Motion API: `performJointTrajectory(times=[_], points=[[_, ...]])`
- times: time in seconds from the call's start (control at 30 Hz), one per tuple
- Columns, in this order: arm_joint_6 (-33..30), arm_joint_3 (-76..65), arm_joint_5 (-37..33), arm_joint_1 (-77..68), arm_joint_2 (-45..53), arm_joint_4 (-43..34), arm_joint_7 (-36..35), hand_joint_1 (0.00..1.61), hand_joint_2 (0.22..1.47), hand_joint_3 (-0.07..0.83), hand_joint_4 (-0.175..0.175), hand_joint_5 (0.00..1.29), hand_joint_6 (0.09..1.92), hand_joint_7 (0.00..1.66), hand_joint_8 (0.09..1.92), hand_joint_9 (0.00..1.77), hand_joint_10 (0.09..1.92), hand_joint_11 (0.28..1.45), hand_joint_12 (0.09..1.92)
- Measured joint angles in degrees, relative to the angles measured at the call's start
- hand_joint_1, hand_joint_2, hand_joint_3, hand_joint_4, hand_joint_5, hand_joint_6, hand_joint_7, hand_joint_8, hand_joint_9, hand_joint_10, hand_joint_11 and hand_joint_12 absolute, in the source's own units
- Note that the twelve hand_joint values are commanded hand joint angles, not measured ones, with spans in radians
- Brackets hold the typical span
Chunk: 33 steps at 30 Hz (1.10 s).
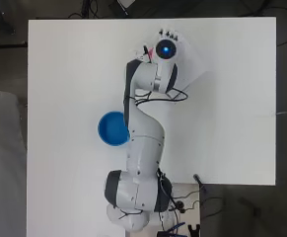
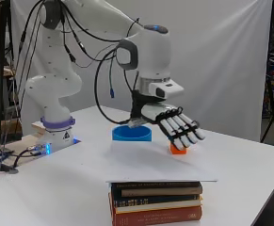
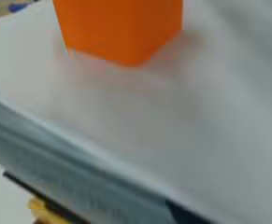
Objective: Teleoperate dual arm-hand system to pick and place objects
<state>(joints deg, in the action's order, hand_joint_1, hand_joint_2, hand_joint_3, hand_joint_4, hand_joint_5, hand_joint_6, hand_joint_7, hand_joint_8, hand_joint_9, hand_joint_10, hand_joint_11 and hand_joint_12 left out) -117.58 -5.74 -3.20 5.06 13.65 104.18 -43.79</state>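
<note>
An orange block stands on a white sheet of paper just behind the hand in the side view. It fills the wrist view's upper part as the orange block. Overhead, only a reddish bit of it shows beside the wrist. The hand hovers a little above the white sheet of paper, fingers straight and slanting down, holding nothing. From overhead only the fingertips of the hand show past the arm, near the table's far edge. A blue bowl sits left of the arm, and in the side view the blue bowl is behind the hand.
The paper lies on a stack of books at the near side of the side view. Cables hang from the arm. The table's far edge runs close above the hand in the overhead view.
</note>
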Motion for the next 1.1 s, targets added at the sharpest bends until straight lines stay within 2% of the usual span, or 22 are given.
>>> performJointTrajectory(times=[0.17,0.2,0.23,0.27,0.3,0.33,0.37,0.47,0.63,0.7,0.73,0.77,0.8,0.87,1.0,1.1], points=[[-2.2,-1.5,-2.1,0.6,-6.4,15.0,-4.4,0.38,1.06,0.001,0.065,0.31,0.09,0.32,0.09,0.43,0.09,0.48,0.09],[-2.4,-1.8,-2.5,0.7,-6.9,16.2,-5.4,0.42,1.07,0.002,0.071,0.37,0.09,0.39,0.09,0.49,0.09,0.49,0.09],[-2.6,-2.0,-2.9,0.8,-7.2,16.9,-6.2,0.71,1.11,-0.001,0.027,0.53,0.43,0.61,0.43,0.73,0.38,0.60,0.25],[-2.8,-2.2,-3.4,0.8,-7.4,17.0,-7.1,0.83,1.16,0.003,0.071,0.63,0.85,0.79,0.95,0.96,0.95,0.73,0.70],[-3.2,-2.4,-4.1,0.9,-7.6,16.9,-8.2,0.89,1.20,0.003,0.108,0.69,1.10,0.90,1.32,1.10,1.36,0.78,1.12],[-3.9,-2.6,-5.1,1.0,-8.0,16.6,-9.8,0.91,1.22,0.003,0.132,0.72,1.24,0.96,1.55,1.17,1.61,0.80,1.39],[-4.7,-2.8,-6.4,1.1,-8.5,16.5,-11.7,0.91,1.23,0.002,0.149,0.73,1.31,0.98,1.67,1.21,1.74,0.80,1.55],[-6.0,-3.8,-10.0,0.1,-11.0,17.4,-17.5,0.90,1.25,0.002,0.172,0.72,1.40,1.00,1.81,1.24,1.87,0.82,1.72],[-5.6,-3.8,-11.8,-1.1,-15.7,18.5,-18.6,0.89,1.26,0.002,0.175,0.69,1.43,1.00,1.86,1.25,1.89,0.83,1.75],[-5.4,-3.5,-12.3,-1.1,-17.2,18.7,-18.3,0.52,1.16,-0.007,0.115,0.41,0.62,0.47,0.79,0.68,0.82,0.54,0.77],[-5.1,-3.4,-12.3,-1.1,-17.5,18.7,-17.9,0.40,1.11,-0.007,0.100,0.30,0.34,0.34,0.43,0.52,0.45,0.47,0.43],[-4.8,-2.9,-11.9,-1.2,-17.7,18.7,-17.0,0.32,1.06,-0.006,0.092,0.21,0.17,0.27,0.22,0.44,0.24,0.45,0.22],[-4.7,-2.4,-11.2,-1.2,-18.0,18.8,-15.3,0.26,1.02,-0.010,0.086,0.14,0.09,0.23,0.10,0.41,0.12,0.44,0.11],[-4.5,-1.8,-10.0,-1.2,-18.8,19.1,-10.9,0.19,0.96,-0.014,0.083,0.06,0.09,0.17,0.09,0.37,0.09,0.45,0.09],[-3.5,-1.3,-8.9,-1.3,-20.3,20.2,-3.8,0.27,0.97,0.001,0.098,0.14,0.09,0.18,0.09,0.36,0.09,0.46,0.09],[-3.5,-0.7,-8.1,-1.5,-21.0,21.6,-6.6,0.31,0.97,0.001,0.096,0.16,0.09,0.19,0.09,0.36,0.09,0.46,0.09]])
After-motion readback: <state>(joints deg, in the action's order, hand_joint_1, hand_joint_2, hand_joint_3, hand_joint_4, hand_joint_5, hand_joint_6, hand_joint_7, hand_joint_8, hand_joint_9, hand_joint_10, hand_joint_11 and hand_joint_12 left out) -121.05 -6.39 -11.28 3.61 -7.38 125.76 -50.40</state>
